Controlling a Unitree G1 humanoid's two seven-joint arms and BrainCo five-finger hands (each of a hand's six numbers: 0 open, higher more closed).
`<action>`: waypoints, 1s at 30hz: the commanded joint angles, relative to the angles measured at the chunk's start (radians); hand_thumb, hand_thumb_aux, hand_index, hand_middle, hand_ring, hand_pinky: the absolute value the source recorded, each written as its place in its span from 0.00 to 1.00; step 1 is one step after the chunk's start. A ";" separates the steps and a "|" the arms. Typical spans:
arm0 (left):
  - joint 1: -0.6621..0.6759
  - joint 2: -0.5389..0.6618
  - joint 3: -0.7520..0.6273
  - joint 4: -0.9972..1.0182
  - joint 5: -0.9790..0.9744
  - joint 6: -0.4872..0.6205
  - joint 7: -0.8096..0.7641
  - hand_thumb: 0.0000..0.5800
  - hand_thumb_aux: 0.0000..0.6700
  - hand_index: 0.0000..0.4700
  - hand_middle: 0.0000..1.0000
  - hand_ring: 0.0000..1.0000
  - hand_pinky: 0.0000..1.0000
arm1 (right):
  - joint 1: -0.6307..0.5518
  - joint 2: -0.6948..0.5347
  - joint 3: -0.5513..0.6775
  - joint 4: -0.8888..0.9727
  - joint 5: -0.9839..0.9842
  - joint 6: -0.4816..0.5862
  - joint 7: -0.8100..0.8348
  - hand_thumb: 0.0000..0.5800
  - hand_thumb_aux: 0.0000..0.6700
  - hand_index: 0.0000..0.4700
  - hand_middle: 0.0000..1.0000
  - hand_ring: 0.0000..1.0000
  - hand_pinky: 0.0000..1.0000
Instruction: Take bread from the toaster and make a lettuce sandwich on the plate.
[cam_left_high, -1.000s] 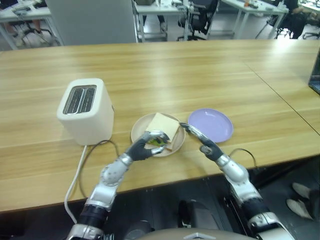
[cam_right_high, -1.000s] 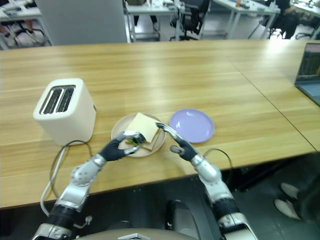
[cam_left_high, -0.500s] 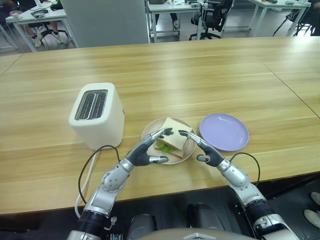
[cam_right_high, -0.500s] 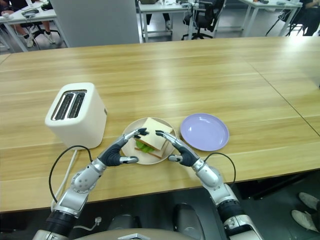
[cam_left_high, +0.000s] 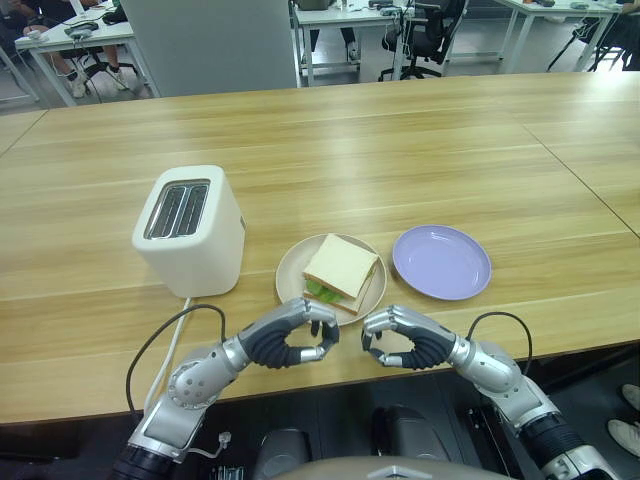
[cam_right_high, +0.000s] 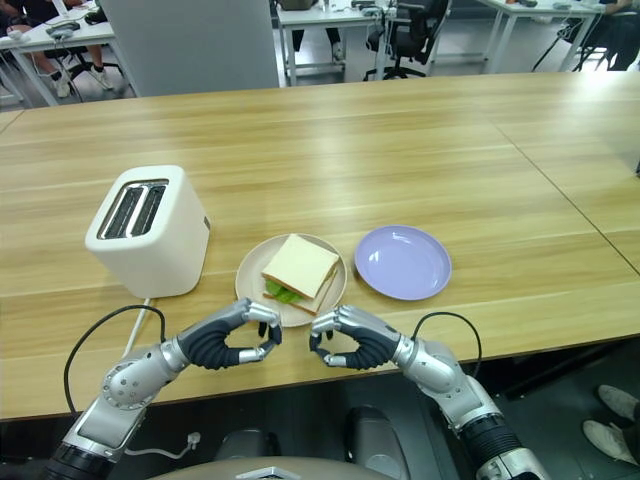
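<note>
A sandwich (cam_left_high: 341, 270) of two bread slices with green lettuce (cam_left_high: 320, 291) showing at its near edge lies on the beige plate (cam_left_high: 291, 273). The white toaster (cam_left_high: 188, 230) stands to the plate's left, its two slots showing no bread. My left hand (cam_left_high: 290, 338) hovers over the table's front edge just short of the plate, fingers curled, holding nothing. My right hand (cam_left_high: 400, 340) is beside it at the same height, also curled and holding nothing. Both hands are apart from the sandwich.
A purple plate (cam_left_high: 441, 262) with nothing on it sits right of the beige plate. The toaster's white cord (cam_left_high: 160, 335) runs over the front edge near my left arm. Wide bare tabletop (cam_left_high: 330, 140) lies beyond. Desks and chairs stand in the room behind.
Both hands have drawn back from the sandwich toward the table's front edge and curled their fingers shut. The sandwich stays on the beige plate.
</note>
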 joint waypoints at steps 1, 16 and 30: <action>-0.042 0.010 -0.004 0.098 0.084 0.020 -0.003 1.00 1.00 0.98 1.00 1.00 1.00 | -0.029 0.004 0.023 0.085 -0.068 0.071 0.015 1.00 1.00 0.98 1.00 1.00 1.00; -0.269 -0.034 -0.169 0.520 0.581 0.190 0.181 1.00 1.00 0.98 1.00 1.00 1.00 | -0.313 0.159 0.147 0.573 -0.381 0.313 -0.190 1.00 1.00 0.98 1.00 1.00 1.00; -0.444 -0.057 -0.246 0.749 0.705 0.246 0.376 1.00 1.00 0.98 1.00 1.00 1.00 | -0.517 0.262 0.318 0.858 -0.606 0.452 -0.537 1.00 1.00 0.98 1.00 1.00 1.00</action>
